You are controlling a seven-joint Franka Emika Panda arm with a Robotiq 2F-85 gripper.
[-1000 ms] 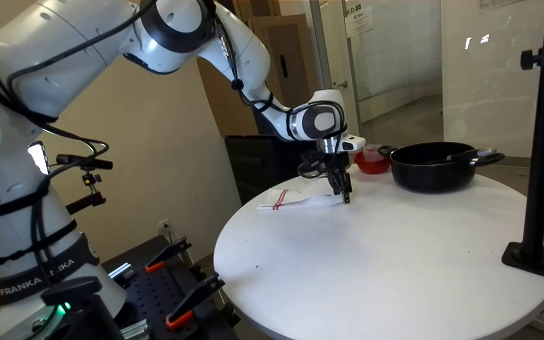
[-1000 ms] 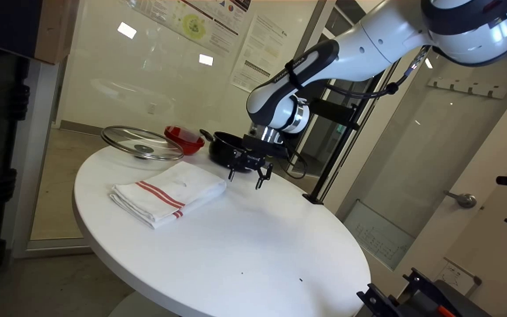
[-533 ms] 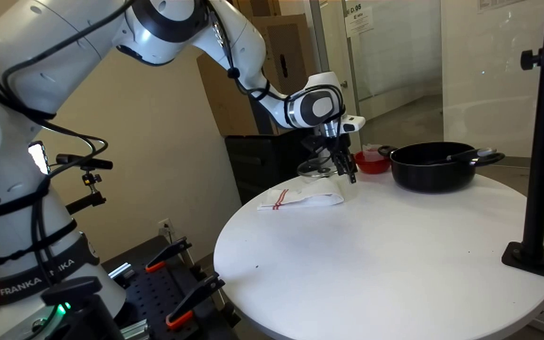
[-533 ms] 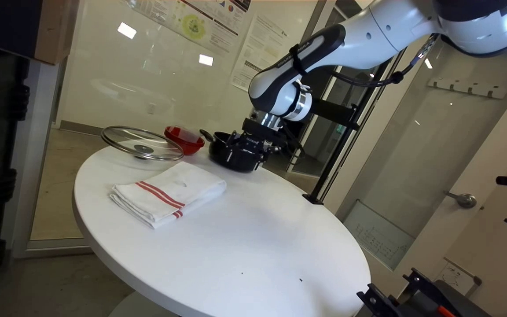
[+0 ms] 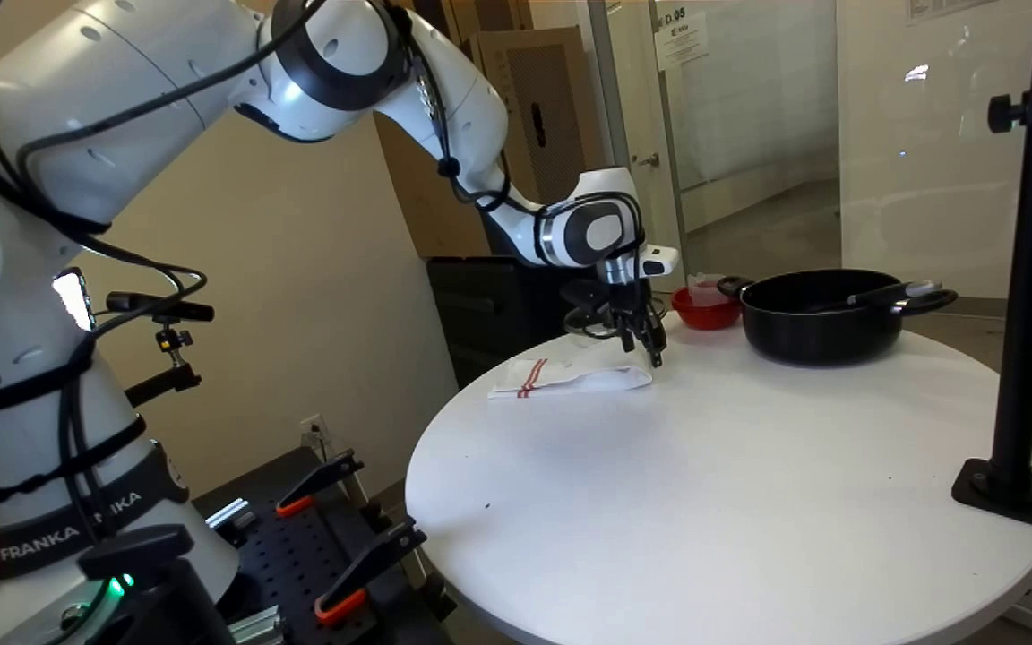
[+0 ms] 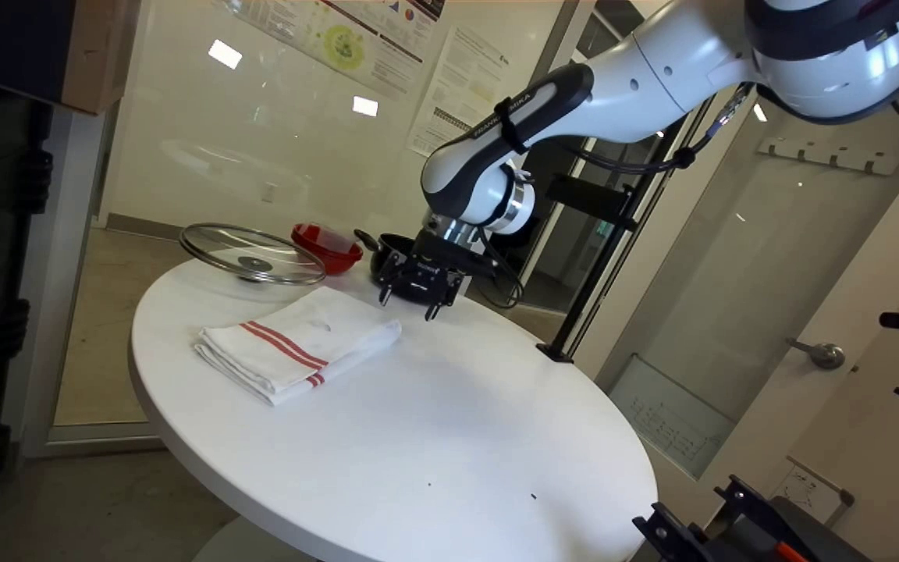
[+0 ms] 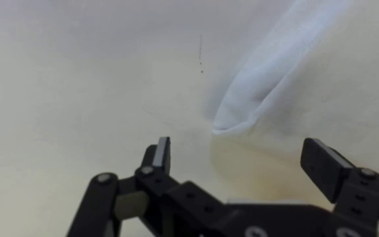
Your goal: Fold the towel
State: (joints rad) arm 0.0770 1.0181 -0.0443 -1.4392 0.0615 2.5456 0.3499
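The white towel with red stripes lies folded in a flat, layered stack on the white round table. It shows in both exterior views. In the wrist view a folded edge and corner of the towel lie ahead of and between the fingers. My gripper is open and empty, its two fingers wide apart. In both exterior views the gripper hangs pointing down at the towel's end nearest the pot, a little above the table. I cannot tell if a fingertip touches the cloth.
A black pot with a utensil in it and a red bowl stand beyond the gripper. A glass lid lies behind the towel. A black stand is clamped at the table edge.
The gripper rose away from the towel's end, then came down again. It is now a little nearer the towel than one second ago. The towel looks unmoved.
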